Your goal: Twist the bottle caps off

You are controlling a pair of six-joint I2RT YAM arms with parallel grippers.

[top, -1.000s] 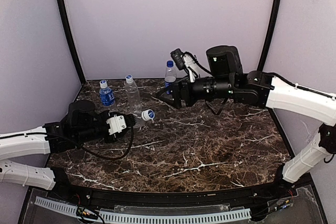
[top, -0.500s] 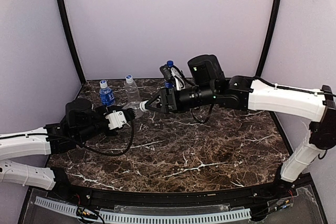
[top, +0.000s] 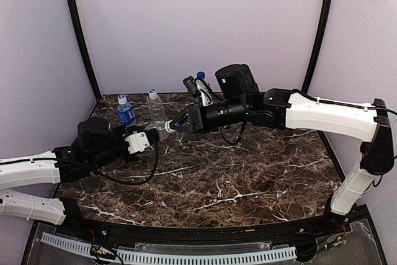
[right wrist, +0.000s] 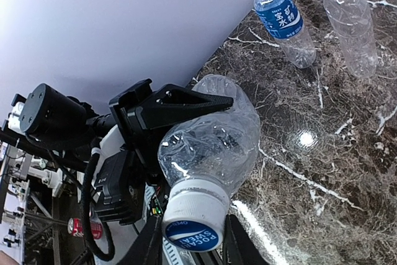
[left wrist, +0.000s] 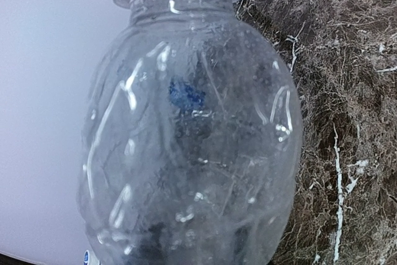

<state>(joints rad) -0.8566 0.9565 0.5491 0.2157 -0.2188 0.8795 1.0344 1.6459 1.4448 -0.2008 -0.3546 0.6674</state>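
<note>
left tool [top: 151, 133] is clenched on the body of a ribbed clear bottle [right wrist: 214, 138], unlabelled, and holds it off the bench [top: 248, 178] on its side, neck pointing toward the right arm. the left wrist view is filled by this bottle, neck up at the frame top, with marbled bench behind it on the right. right tool [top: 175, 126] reaches in from the right at the bottle's mouth. in the right wrist view its two fingers [right wrist: 234, 247] sit on either side of the white cap [right wrist: 192, 218], pressed against its rim, so it is grasping the cap. the cap has a blue printed disc on top and is still on the neck. the left tool's black fingers grip the bottle's lower body, behind the shoulder. the two tools are close together, end to end, with only the bottle's shoulder, neck and cap between them. a blue-label bottle [top: 126, 113] stands upright at the back left of the bench, capped. an unlabelled bottle [top: 155, 110] stands upright just to its right, also capped, near the held bottle but apart from it. a dark blue cap [top: 200, 76] shows above the right arm at the back; the bottle under it is mostly hidden by the arm.
</note>
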